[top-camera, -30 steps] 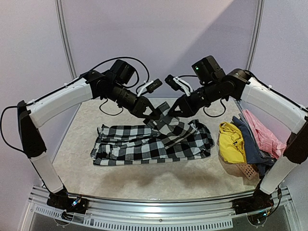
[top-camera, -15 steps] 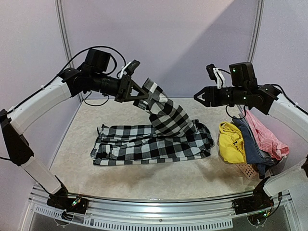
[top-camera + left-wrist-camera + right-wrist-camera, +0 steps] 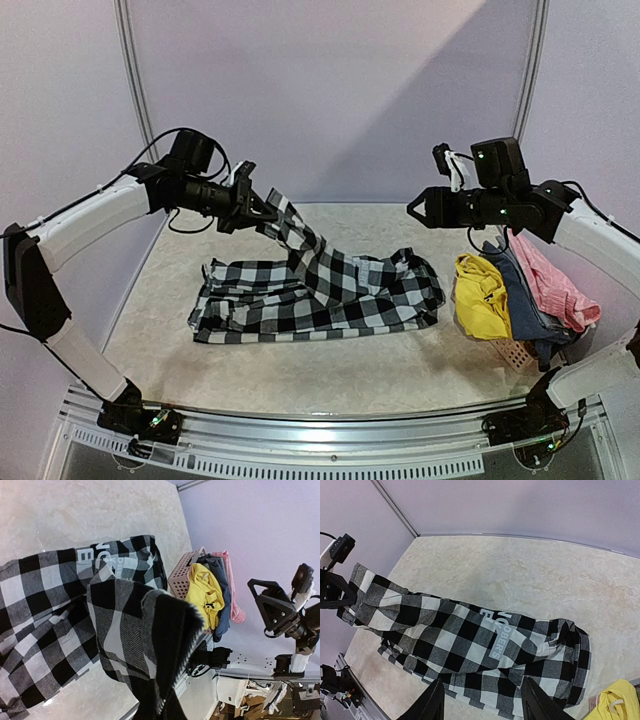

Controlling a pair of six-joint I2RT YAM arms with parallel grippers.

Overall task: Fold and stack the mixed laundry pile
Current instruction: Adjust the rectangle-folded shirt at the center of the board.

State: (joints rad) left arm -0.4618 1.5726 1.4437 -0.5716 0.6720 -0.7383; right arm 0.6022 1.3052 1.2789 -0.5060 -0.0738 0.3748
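Note:
The black-and-white checked garment (image 3: 330, 295) lies spread across the middle of the table. One strip of it is lifted up and to the left. My left gripper (image 3: 262, 208) is shut on the end of that strip, above the table's back left. In the left wrist view the checked cloth (image 3: 125, 615) covers my fingers. My right gripper (image 3: 414, 210) hangs open and empty in the air above the garment's right end. Its fingertips (image 3: 433, 702) frame the checked cloth (image 3: 470, 640) far below. The yellow (image 3: 480, 295), blue-grey (image 3: 522, 295) and pink (image 3: 552, 280) garments are heaped at the right edge.
A salmon perforated basket (image 3: 512, 352) sits under the heap at the right. Purple walls close in the back and both sides. A metal rail (image 3: 330, 440) runs along the near edge. Bare tabletop (image 3: 330, 375) shows in front of the checked garment.
The right gripper opened wider and drew back to the right. The left gripper carried its strip up and left, then a little lower.

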